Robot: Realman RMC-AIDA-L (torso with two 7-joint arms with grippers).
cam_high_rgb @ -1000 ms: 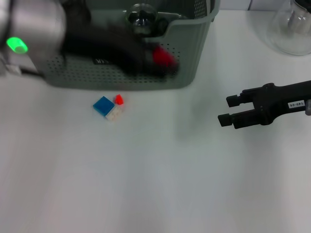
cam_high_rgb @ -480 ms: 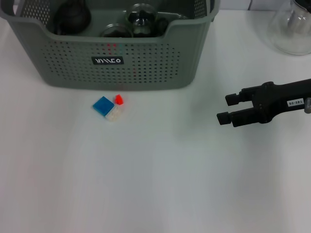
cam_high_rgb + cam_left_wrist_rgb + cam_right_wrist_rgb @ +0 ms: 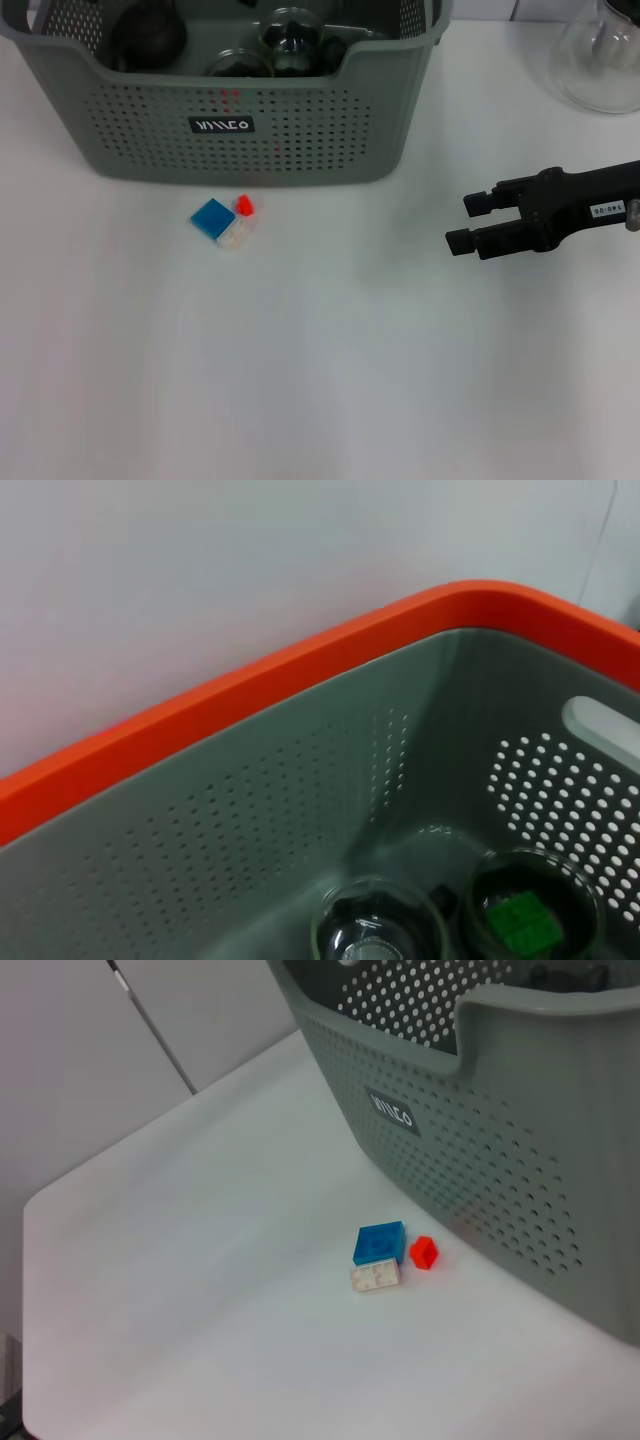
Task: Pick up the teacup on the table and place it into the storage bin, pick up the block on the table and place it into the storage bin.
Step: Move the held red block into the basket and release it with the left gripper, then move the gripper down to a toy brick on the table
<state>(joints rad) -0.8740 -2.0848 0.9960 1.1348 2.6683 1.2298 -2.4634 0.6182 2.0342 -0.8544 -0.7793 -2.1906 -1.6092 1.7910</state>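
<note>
Right tool (image 3: 458,223) hovering open and empty over worktop (image 3: 330,380), blocks (image 3: 224,220) just before storage bin (image 3: 320,135), left tool unseen.

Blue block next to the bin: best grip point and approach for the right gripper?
Come from straight above and pinch the blue block across its two free sides. It lies flat and low, the white brick touches one edge, and the storage bin stands just behind. The right gripper is open, off to its right.

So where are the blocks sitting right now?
In the head view the blocks lie on the white table, left of centre, just in front of the storage bin below its black label, well left of the right gripper.
</note>
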